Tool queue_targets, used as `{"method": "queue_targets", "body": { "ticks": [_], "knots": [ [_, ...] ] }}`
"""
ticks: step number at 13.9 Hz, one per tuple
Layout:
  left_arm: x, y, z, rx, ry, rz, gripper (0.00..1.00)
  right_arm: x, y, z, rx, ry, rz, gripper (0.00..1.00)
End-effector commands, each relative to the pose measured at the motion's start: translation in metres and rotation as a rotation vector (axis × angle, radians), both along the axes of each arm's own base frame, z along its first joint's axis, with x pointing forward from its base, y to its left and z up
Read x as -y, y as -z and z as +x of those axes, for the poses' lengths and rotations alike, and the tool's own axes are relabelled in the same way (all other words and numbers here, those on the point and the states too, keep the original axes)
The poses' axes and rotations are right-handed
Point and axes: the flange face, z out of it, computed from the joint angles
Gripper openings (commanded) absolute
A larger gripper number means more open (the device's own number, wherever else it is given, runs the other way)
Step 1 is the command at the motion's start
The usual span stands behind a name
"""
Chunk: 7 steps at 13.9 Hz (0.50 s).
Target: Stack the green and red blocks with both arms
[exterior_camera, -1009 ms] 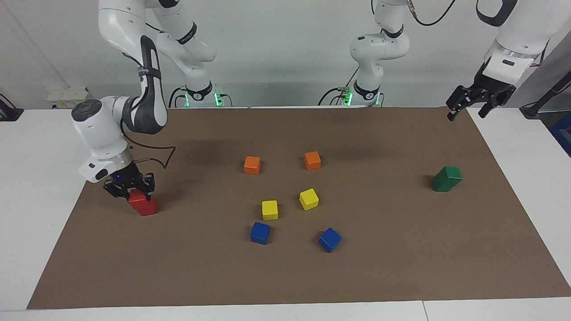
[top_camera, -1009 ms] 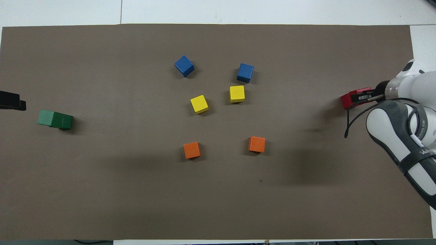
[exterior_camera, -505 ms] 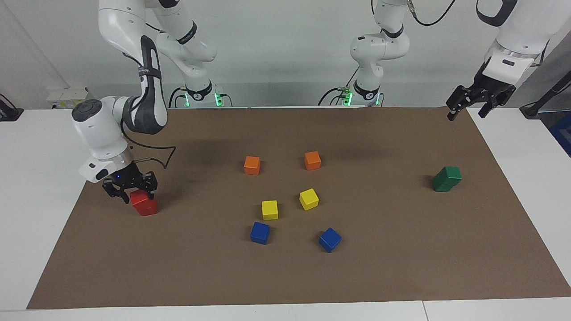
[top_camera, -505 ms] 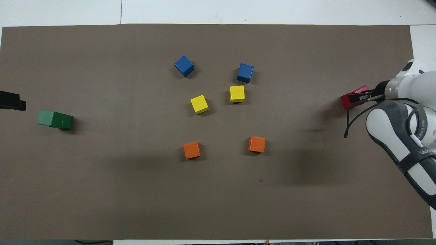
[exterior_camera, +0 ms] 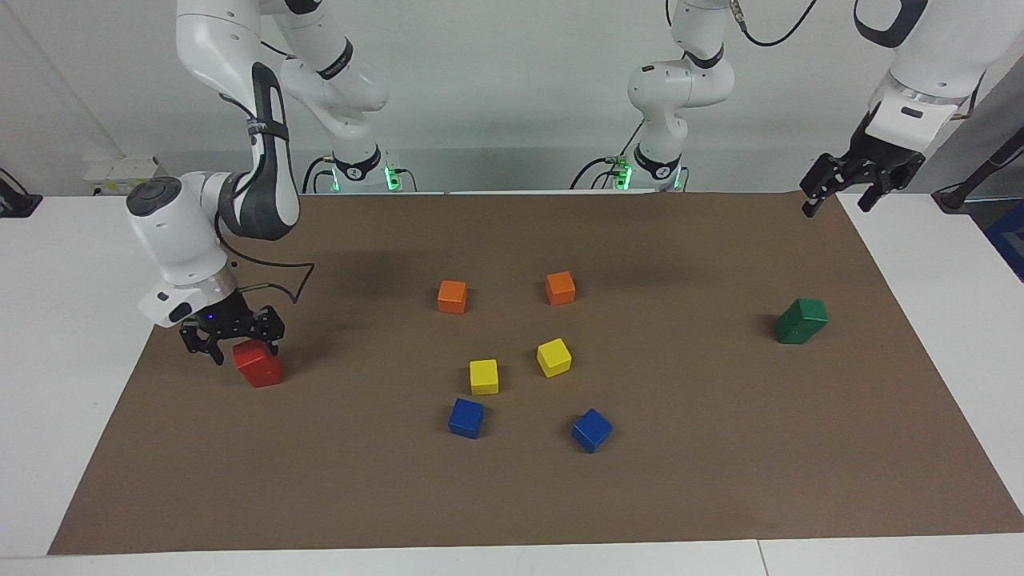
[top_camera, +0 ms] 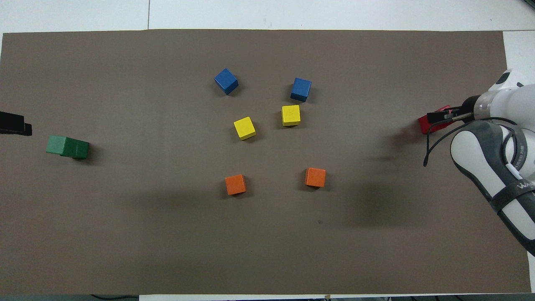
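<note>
Blocks: small glossy cubes, judged light, rigid, slippery; best pinched across 2 flat opposite faces | red stack (exterior_camera: 258, 364) at right arm's end, right tool (exterior_camera: 232, 342) open over it | green stack (exterior_camera: 801, 320) at left arm's end, left tool (exterior_camera: 840, 190) open, waiting.

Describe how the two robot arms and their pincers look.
Both arms, right arm and left arm, are glossy white jointed tubes with dark grey joint caps and black cables. Each ends in a small black two-finger pincer: right pincer, left pincer.
</note>
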Motion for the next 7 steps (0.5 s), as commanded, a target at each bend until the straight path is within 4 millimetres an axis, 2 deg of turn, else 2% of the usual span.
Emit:
{"method": "queue_targets", "body": {
  "ticks": [1,4,5,7],
  "knots": [
    [-0.002,-0.004,0.003,0.01,0.01,0.018,1.0,-0.033,-0.051,0.013,-0.031,0.077,0.037,0.98],
    [-0.001,-0.004,0.003,0.01,0.01,0.018,1.0,-0.069,-0.121,-0.003,-0.031,0.131,0.045,0.99],
    [-0.002,-0.004,0.003,0.01,0.008,0.018,1.0,-0.073,-0.142,-0.017,-0.048,0.152,0.043,0.99],
    [-0.001,-0.004,0.003,0.01,0.011,0.018,1.0,-0.076,-0.171,-0.039,-0.078,0.167,0.035,1.0]
  ]
}}
